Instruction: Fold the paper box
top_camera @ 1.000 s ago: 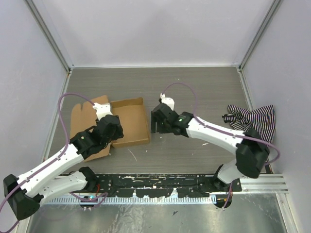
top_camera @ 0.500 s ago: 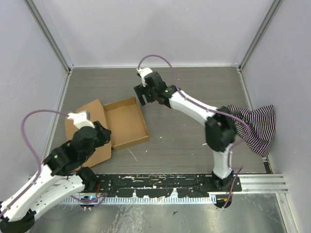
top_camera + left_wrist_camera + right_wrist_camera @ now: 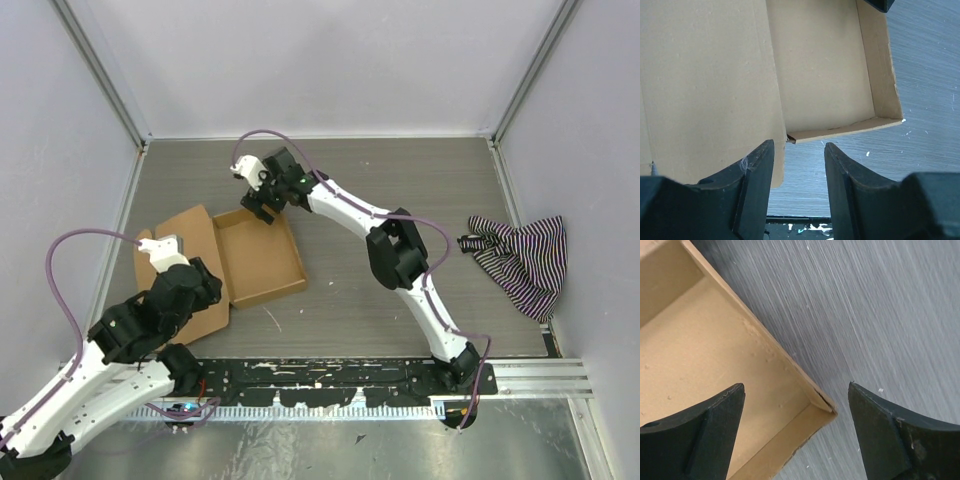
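Note:
The paper box (image 3: pixel 260 255) is a brown cardboard mailer lying open on the table, an upright-walled tray with its lid flap (image 3: pixel 180 262) flat to the left. My left gripper (image 3: pixel 213 290) is open and empty, hovering over the near end of the crease between lid and tray. In the left wrist view it (image 3: pixel 799 150) frames bare table just below the tray's near wall (image 3: pixel 840 131). My right gripper (image 3: pixel 256 207) is open wide and empty above the tray's far edge. In the right wrist view it (image 3: pixel 796 390) straddles a tray corner (image 3: pixel 817 405).
A black-and-white striped cloth (image 3: pixel 522 256) lies crumpled at the right side of the table. Grey walls with metal rails close in the left, far and right sides. The arms' black base rail (image 3: pixel 330 380) runs along the near edge.
My right arm has swung from the right of the box round to its far edge. My left arm has pulled back toward the near left. The box has turned slightly, its far end shifting left.

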